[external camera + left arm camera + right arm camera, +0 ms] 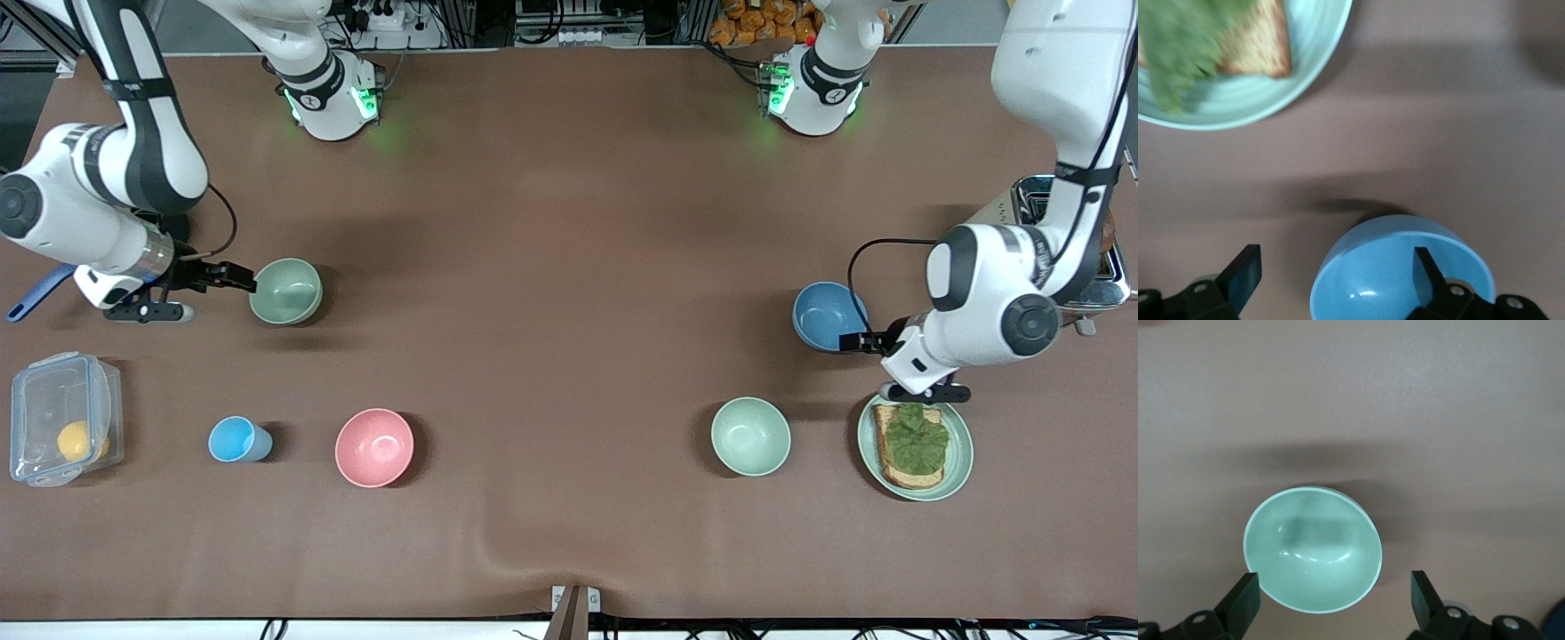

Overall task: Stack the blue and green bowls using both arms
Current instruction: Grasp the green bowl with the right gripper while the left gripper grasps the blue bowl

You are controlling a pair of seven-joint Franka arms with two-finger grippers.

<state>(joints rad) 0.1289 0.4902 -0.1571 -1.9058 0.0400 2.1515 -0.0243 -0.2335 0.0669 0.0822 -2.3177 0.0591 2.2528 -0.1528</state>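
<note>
Both arms are at the reaching step. The left gripper (861,340), jaws apart, straddles the blue bowl's (827,315) rim, near the toast plate (960,462). The right gripper (244,277), jaws apart, sits beside the green bowl (285,291) on the counter (551,267). Next, each must close on its rim.

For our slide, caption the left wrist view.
Open left gripper straddling the blue bowl rim, toast plate nearby.
</note>
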